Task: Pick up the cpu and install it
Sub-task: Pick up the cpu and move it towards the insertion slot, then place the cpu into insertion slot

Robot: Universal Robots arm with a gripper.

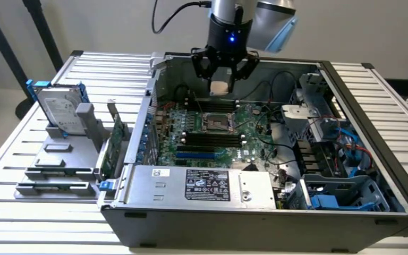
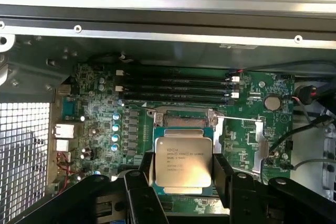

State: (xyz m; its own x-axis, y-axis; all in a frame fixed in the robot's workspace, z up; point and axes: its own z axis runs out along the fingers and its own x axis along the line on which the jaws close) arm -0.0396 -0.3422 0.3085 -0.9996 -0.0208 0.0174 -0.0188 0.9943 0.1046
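Note:
The cpu (image 2: 182,162), a small square chip with a shiny metal top and printed lettering, sits between two black fingers (image 2: 222,176) of my gripper (image 2: 182,174), which is shut on its opposite edges. In the exterior view the gripper (image 1: 220,85) hangs inside the open computer case (image 1: 261,223), holding the cpu (image 1: 220,87) well above the motherboard (image 1: 250,149). The open processor socket (image 1: 214,122) lies below and slightly nearer the camera. In the wrist view the socket (image 2: 184,120) shows just beyond the chip, with its metal frame around it.
Black memory slots (image 1: 207,139) run beside the socket. A power supply (image 1: 200,185) fills the case's near side; cables and a drive cage (image 1: 317,122) crowd the exterior view's right. A hard drive with blue rails (image 1: 59,109) stands on a grey fixture (image 1: 55,170) outside the case.

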